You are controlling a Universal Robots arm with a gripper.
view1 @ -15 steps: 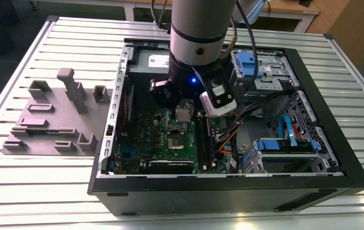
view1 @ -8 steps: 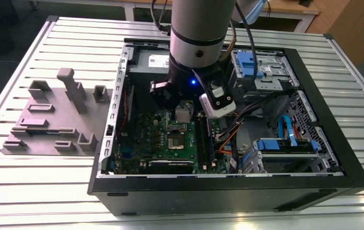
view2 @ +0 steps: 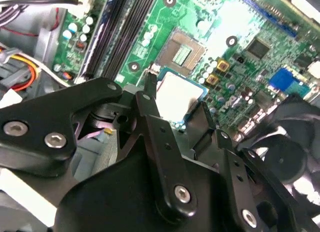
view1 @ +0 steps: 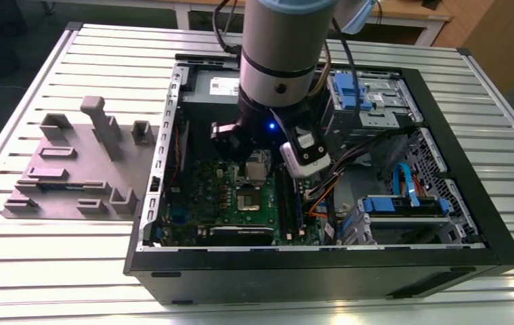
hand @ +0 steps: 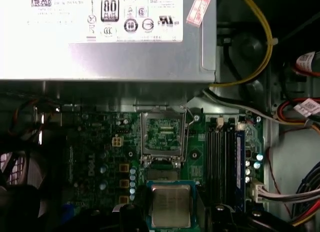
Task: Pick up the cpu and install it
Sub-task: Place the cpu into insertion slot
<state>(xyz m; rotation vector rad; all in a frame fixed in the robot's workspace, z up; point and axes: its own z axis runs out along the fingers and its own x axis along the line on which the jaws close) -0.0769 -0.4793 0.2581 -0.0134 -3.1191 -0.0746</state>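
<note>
The gripper (view2: 176, 102) is clamped on the cpu (view2: 179, 91). Its two black fingers (view2: 149, 94) press against opposite edges of the chip, which sits over the green motherboard (view1: 204, 188), just beside the open socket (hand: 162, 134) and not in it. In the middle of the exterior view the arm reaches down into an open black computer case (view1: 329, 274) lying on a slatted metal table (view1: 58, 271). The case holds the motherboard, a grey power supply (hand: 100, 56) with a white label near the socket, memory slots (hand: 222, 157), drive bays with blue clips (view1: 365, 95) and loose coloured cables (view1: 405, 179). At the exterior view's left, a grey slotted holder (view1: 67, 176) stands on the table beside the case.
</note>
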